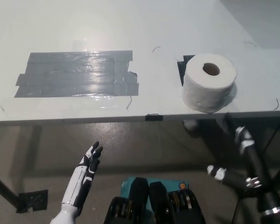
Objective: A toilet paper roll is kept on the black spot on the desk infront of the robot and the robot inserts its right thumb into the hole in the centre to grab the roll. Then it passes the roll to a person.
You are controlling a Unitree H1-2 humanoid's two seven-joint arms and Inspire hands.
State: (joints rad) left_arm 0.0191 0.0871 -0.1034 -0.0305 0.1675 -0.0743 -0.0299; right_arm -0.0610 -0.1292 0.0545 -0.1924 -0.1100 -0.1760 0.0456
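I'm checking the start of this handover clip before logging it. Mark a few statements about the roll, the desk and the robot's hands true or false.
1. The toilet paper roll stands on end, its hole facing up. True.
2. The right hand already holds the roll. False: it is below the desk edge, apart from the roll, holding nothing.
3. The roll sits near the desk's front edge, over a dark patch. True.
4. The roll rests on the big grey tape patch. False: that patch lies bare to the roll's left.
5. The left hand lies on the desk. False: it hangs below the desk, fingers apart.
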